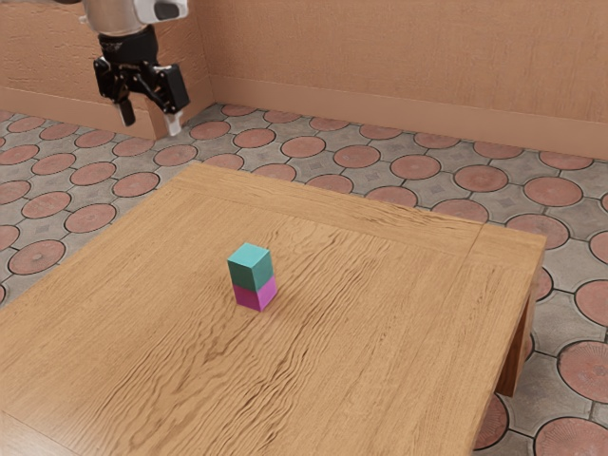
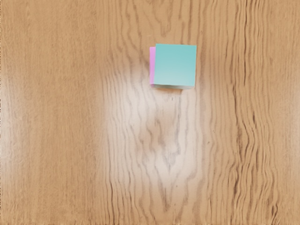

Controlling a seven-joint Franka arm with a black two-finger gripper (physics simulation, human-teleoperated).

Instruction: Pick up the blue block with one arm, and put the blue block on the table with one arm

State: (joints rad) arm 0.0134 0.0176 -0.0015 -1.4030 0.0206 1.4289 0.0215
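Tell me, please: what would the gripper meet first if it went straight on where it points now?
Probably the tabletop: my open gripper points down, and the blue block seems off to one side, though depth is unclear.

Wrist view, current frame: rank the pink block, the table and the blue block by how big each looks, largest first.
1. Table
2. Blue block
3. Pink block, just a thin strip beside the blue one's edge

This ranks visible area; most of the pink block is hidden.
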